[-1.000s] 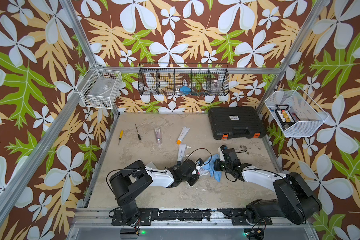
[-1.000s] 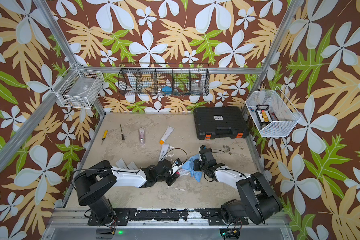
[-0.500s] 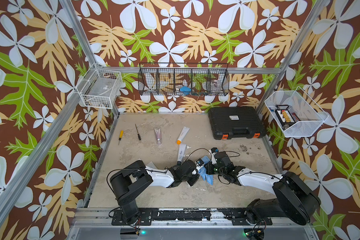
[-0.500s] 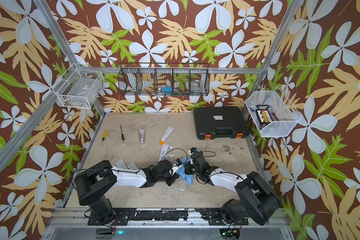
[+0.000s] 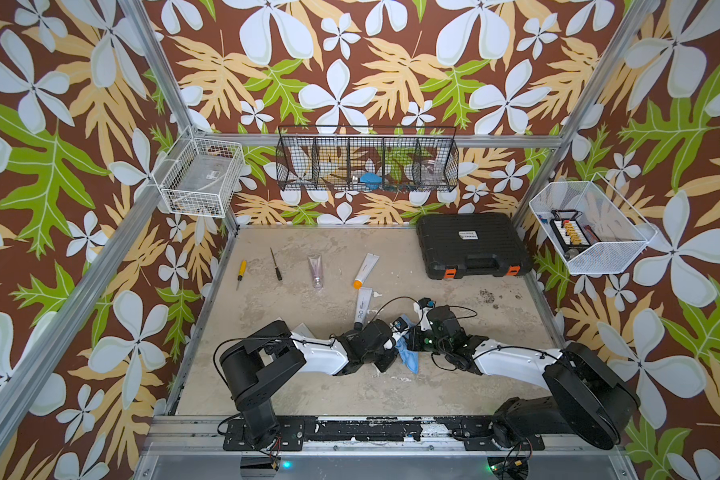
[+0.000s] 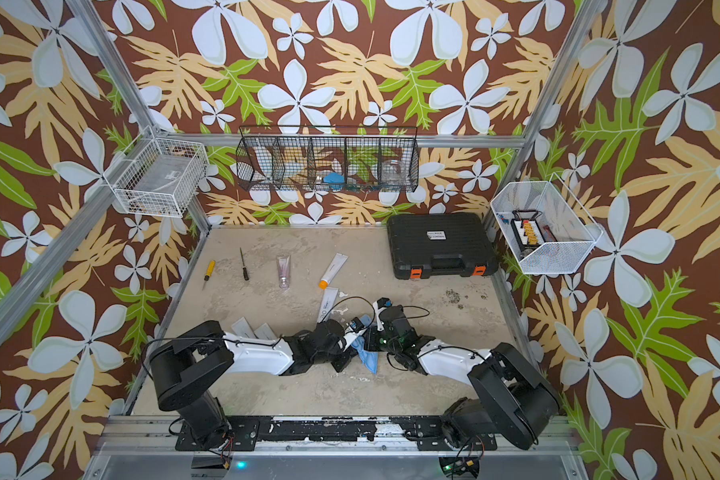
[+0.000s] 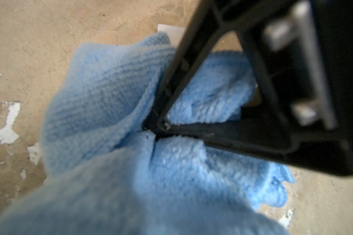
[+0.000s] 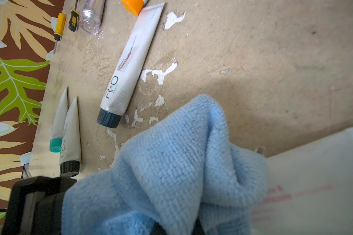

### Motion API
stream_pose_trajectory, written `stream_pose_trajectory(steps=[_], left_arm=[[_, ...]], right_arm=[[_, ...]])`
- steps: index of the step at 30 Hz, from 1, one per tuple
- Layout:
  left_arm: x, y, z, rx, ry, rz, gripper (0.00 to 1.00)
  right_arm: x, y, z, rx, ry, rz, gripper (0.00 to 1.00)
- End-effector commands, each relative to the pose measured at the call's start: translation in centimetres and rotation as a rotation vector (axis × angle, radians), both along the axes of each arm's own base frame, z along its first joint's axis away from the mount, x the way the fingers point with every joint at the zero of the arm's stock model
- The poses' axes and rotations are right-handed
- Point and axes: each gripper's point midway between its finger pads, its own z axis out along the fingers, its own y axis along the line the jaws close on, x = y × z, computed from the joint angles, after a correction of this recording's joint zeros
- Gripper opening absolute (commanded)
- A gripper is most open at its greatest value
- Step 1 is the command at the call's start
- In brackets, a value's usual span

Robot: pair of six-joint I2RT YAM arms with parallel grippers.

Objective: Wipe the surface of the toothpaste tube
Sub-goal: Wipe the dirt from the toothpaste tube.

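The two arms meet at the front middle of the table. My right gripper [image 7: 157, 126] is shut on a light blue cloth [image 5: 408, 358] [image 6: 368, 358] [image 8: 171, 162], its black fingers [image 7: 177, 71] pinching a fold. The cloth lies over a white toothpaste tube [image 8: 314, 183] with red lettering, whose flat end [image 7: 171, 32] sticks out past the cloth. My left gripper [image 5: 393, 338] [image 6: 350, 336] is shut on that tube. Cloth [image 7: 102, 97] hides its jaws in the left wrist view.
A white R&O tube [image 5: 362, 309] [image 8: 128, 67] lies just behind the grippers. Further back are an orange-capped tube [image 5: 364, 270], a pink tube [image 5: 316, 270] and two screwdrivers [image 5: 240, 272]. Two more tubes [image 6: 250, 328] lie by the left arm. A black case [image 5: 472, 249] sits back right.
My right gripper has carried the cloth leftward along the tube, toward the left gripper, and the cloth now hangs lower between them. The left arm has stayed put.
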Motion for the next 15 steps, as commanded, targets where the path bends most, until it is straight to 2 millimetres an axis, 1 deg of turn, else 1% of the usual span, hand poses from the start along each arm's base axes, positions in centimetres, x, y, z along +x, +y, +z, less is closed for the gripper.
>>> stream_pose_trajectory(steps=[1, 6, 15], left_arm=[[0.4, 0.0, 0.7, -0.014, -0.030, 0.006, 0.23], [0.4, 0.1, 0.5, -0.007, -0.027, 0.006, 0.23], [0.4, 0.2, 0.6, -0.005, -0.031, 0.007, 0.23]], right_arm=[[-1.6, -0.6, -1.6, -0.039, 0.077, 0.021, 0.00], [-1.4, -2.3, -3.0, -0.153, 0.072, -0.005, 0.00], [-0.3, -4.7, -3.7, -0.228, 0.058, -0.044, 0.00]])
